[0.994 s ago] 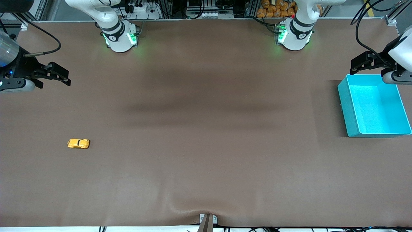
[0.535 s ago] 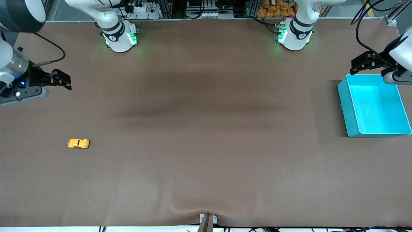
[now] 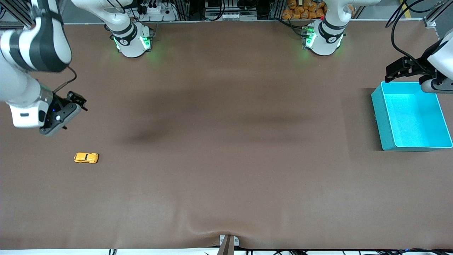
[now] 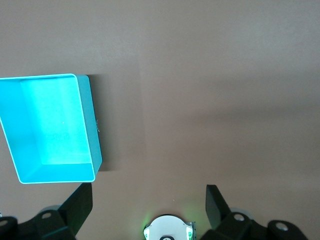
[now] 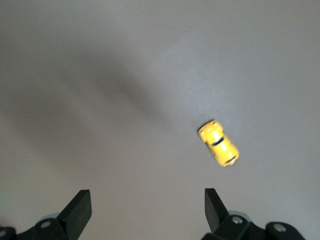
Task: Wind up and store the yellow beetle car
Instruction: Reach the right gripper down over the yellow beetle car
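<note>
You have the yellow beetle car (image 3: 86, 158) sitting on the brown table (image 3: 226, 177) toward the right arm's end, well apart from the turquoise bin (image 3: 380, 120). Your right gripper (image 3: 76, 101) hangs above the table near the car, jaws wide and empty. Your left gripper (image 3: 398, 69) waits beside the bin's rim, jaws also spread, holding nothing.

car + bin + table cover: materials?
Yellow beetle car: glossy painted shell with dark windows; looks like plastic or die-cast, can't tell which. Turquoise bin: likely molded plastic, thin smooth uniform walls. Table cover: matte brown sheet, probably vinyl or rubber; it ripples at the nearer edge.
</note>
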You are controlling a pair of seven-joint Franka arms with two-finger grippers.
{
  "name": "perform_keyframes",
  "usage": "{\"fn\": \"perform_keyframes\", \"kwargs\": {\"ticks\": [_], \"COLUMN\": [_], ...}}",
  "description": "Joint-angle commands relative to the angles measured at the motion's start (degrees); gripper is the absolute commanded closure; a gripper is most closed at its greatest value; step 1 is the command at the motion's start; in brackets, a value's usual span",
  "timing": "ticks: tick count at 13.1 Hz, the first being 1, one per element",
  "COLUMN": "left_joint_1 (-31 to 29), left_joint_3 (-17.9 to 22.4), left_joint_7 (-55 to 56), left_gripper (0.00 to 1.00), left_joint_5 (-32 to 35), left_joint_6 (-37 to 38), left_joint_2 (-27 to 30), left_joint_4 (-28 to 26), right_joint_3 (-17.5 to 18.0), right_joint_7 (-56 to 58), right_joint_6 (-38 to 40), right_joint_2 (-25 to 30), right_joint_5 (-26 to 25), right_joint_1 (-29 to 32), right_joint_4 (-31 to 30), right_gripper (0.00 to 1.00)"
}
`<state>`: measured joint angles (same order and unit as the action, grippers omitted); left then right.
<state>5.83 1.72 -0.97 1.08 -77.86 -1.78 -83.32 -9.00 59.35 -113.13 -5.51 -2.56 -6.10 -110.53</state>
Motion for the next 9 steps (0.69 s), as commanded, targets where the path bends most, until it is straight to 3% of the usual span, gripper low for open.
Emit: {"fn": "perform_keyframes", "kwargs": {"ticks": [1,6,9], "left_joint_1": [-0.2,-0.64,-0.73], "left_joint_3": [0.13,0.3,0.3], "left_joint_7": [0.36,0.53,0.0], "left_gripper": [0.0,0.0,0.0], "left_joint_5": [-0.47,-0.82,-0.9], "left_joint_6": [0.34,0.34,0.34], "left_joint_2": [0.2,0.2,0.11], "left_joint_4": [0.18,0.27,0.36], "right_joint_3": [-3.57,-3.57,-3.57], "right_joint_7": [15.14,31.33,36.18], "right_joint_6": [-8.3,-11.5,-11.85], "right_joint_2": [-7.47,-17.49,-20.41], "right_joint_5": [0.01,6.16,6.08], "right_joint_1": [-1.28,0.39,1.7], "right_joint_4": [1.1,6.01,7.96], "right_gripper": [0.0,0.0,0.0]}}
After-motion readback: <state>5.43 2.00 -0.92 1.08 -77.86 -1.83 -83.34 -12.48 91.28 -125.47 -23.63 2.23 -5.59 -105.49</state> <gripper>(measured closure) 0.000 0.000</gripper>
